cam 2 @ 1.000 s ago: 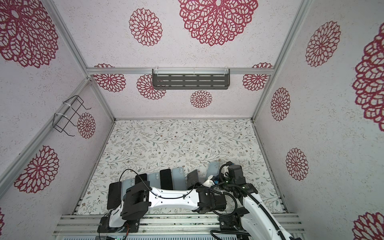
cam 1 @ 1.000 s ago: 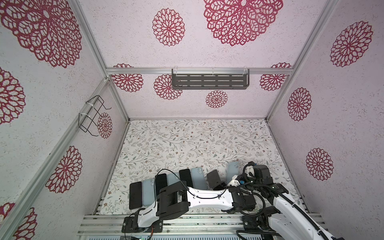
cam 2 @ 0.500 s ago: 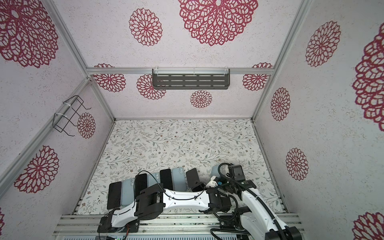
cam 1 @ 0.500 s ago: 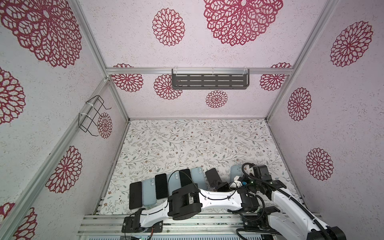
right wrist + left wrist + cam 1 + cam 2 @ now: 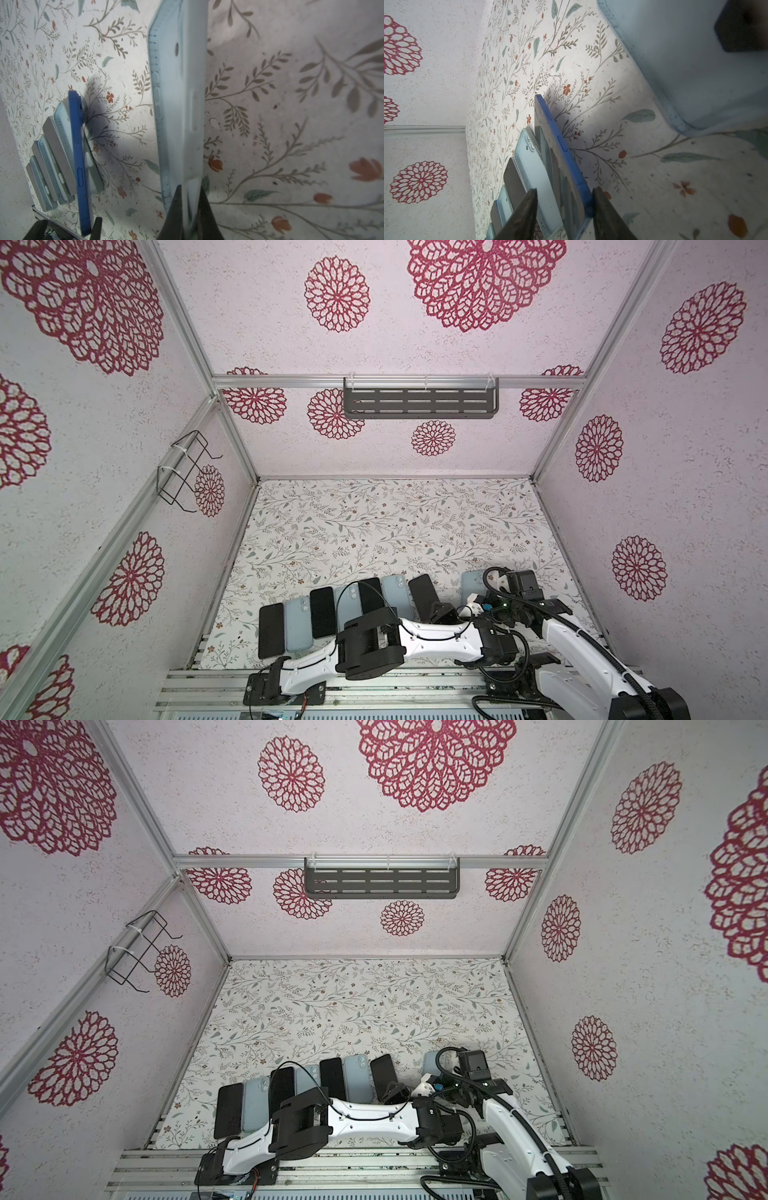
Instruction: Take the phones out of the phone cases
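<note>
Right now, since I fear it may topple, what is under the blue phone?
A pale case shows partly beneath the tilted blue phone; how far it extends underneath is covered.

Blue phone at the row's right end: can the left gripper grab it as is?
Likely yes: the left gripper straddles the blue phone with open jaws; nothing else sits between them.

The far half of the floral floor lies bare and open. Along the near edge, a row of phones and cases fills the left and middle, packed edge to edge. The left arm stretches across it toward the right arm, crowding the near right corner. A tilted blue phone and an upright pale blue case flank a strip of bare floor, possibly wide enough for a finger.
</note>
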